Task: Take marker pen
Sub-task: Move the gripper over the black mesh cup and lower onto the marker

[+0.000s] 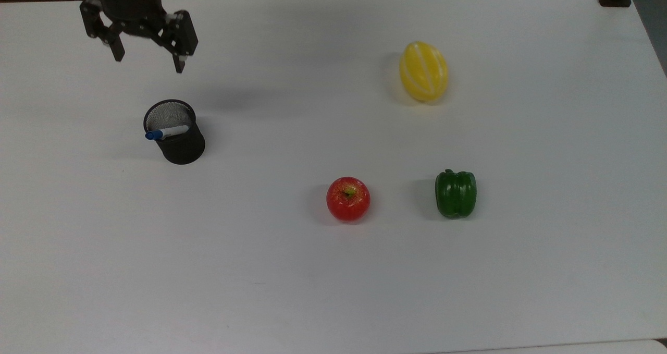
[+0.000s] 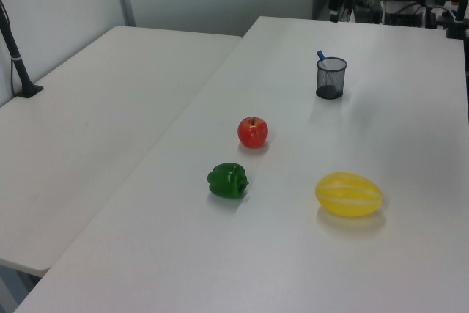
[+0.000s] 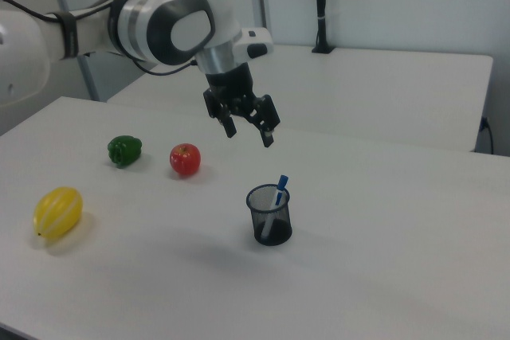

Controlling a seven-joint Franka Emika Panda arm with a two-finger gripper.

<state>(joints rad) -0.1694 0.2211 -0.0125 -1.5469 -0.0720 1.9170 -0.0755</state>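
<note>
Marker pen (image 1: pixel 168 132) stands slanted inside a black mesh pen cup (image 1: pixel 177 135), white barrel down in the cup, blue cap poking over the rim toward the top view's left; in the right view the pen (image 3: pixel 276 194) leans with its cap above the cup (image 3: pixel 270 214) edge. Cup is a round cylinder of fine wire mesh, see-through, upright on the white table (image 1: pixel 312 270), holding the pen and nothing else I can make out. Gripper (image 1: pixel 149 64) hangs in the air above the table, beyond the cup toward the top view's upper left, its two black fingers spread wide apart and holding nothing; in the right view the gripper (image 3: pixel 250 136) sits above and to the left of the cup, not touching it. Moving rightward across the top view: a red apple (image 1: pixel 348 198), round and glossy, stem dimple up; a yellow melon (image 1: pixel 423 71), oval with pale stripes lengthwise, lying farther back; a green bell pepper (image 1: pixel 456 193), lobed and shiny, just right of the apple. All three lie well apart from the cup. Table surface is smooth, matte white.
</note>
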